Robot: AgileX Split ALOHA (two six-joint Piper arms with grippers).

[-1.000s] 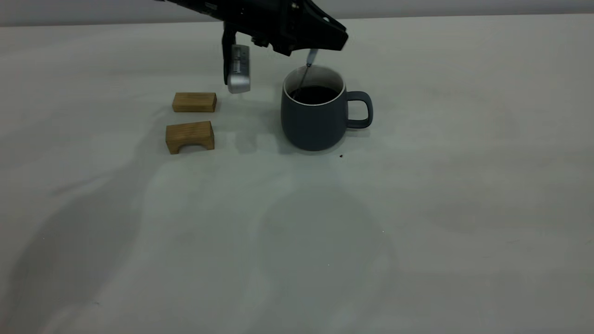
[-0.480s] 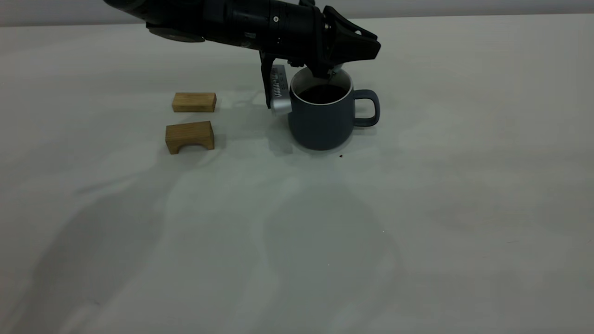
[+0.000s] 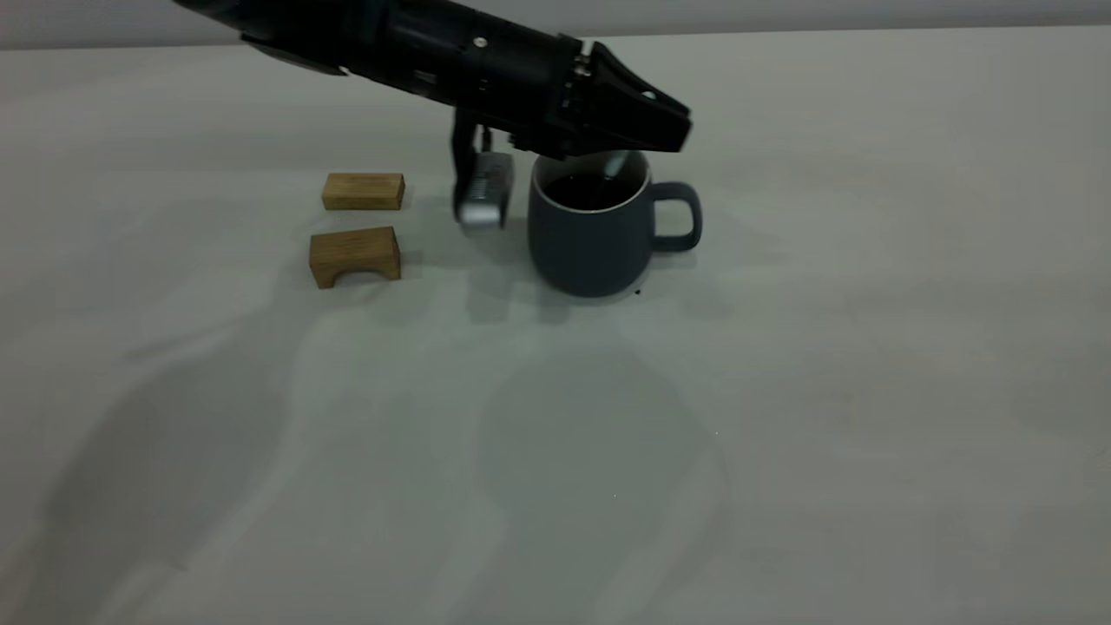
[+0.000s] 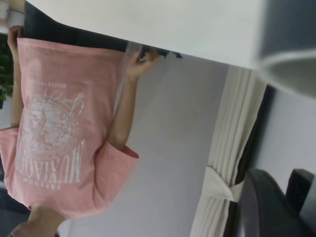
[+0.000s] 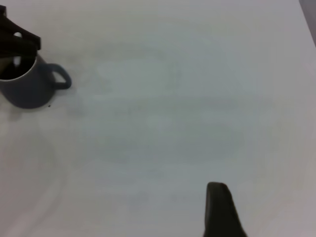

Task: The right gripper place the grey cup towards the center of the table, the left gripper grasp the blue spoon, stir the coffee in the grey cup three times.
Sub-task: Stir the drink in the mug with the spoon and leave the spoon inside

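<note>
The left gripper [image 3: 673,130] hangs low over the grey cup [image 3: 592,230], its fingers closed on the blue spoon [image 3: 614,165], whose metal end dips toward the coffee [image 3: 583,189]. The cup stands near the middle of the table [image 3: 781,391], handle pointing toward the right arm's side, with two wooden blocks [image 3: 356,227] close together on the other side. This looks like the stirring itself, mid-circle.

To do it well, the spoon should keep sweeping inside the white rim without pressing on the wall, since a sideways push would slide the cup; small, slow circles with the bowl kept below the surface look safest, and the silver camera block [image 3: 483,198] beside the cup wants watching too.

Against half a second ago, the claw has swung back toward the left arm's side and the cup has shifted that way as well, sitting a touch nearer the camera. A second ago the claw sat higher, with more of the spoon's neck showing.

The right gripper [image 5: 219,210] is parked well away from the cup; whether it is open or closed, one cannot tell. A person in a pink shirt [image 4: 54,133] stands beyond the table.
</note>
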